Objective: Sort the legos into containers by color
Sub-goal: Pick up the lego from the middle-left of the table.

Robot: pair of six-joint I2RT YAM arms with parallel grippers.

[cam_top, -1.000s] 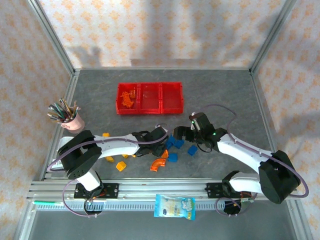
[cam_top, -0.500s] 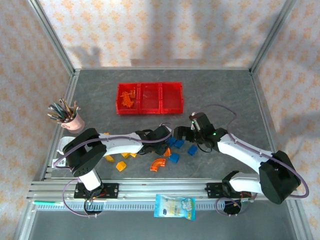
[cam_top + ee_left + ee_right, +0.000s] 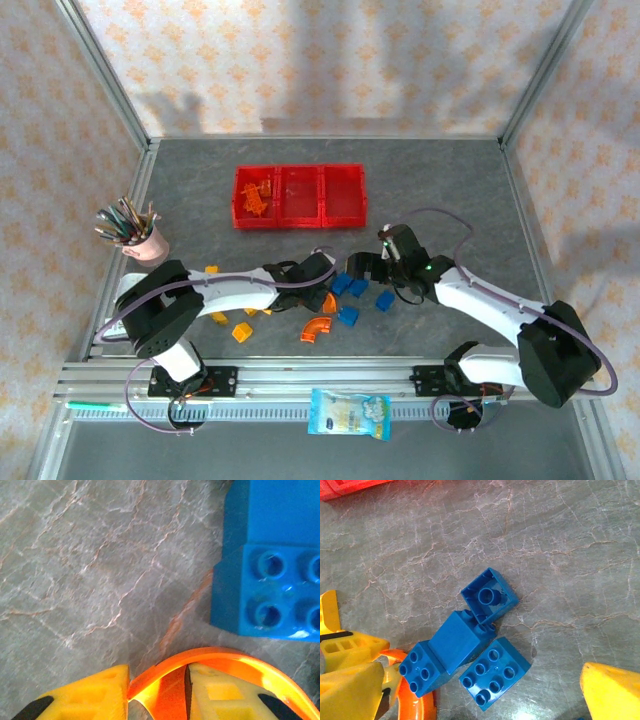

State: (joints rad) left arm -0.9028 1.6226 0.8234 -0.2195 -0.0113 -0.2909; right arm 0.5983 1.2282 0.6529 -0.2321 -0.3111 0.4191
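My left gripper [image 3: 157, 680] is closing on an orange arch [image 3: 210, 657], its yellow fingers [image 3: 90, 692] on either side of the arch's wall low on the table. A blue brick [image 3: 272, 587] lies just beyond it. In the top view this gripper [image 3: 324, 289] sits left of the blue cluster [image 3: 348, 285]. My right gripper [image 3: 360, 266] hovers open over three blue bricks [image 3: 470, 640], one finger [image 3: 612, 692] at the lower right; the same arch [image 3: 412, 700] shows at the lower left. The three joined red bins [image 3: 323, 197] stand farther back, with orange pieces [image 3: 255, 196] in the left one.
Loose on the table are another orange arch [image 3: 317, 327], two more blue bricks [image 3: 384, 299], and yellow bricks [image 3: 242, 332] to the left. A pink cup of pens [image 3: 140, 242] stands at the left edge. A snack packet [image 3: 350, 413] lies on the front rail.
The left arm stretched slightly to the right half a second ago and has drawn back to about where it was. The right arm has stayed still.
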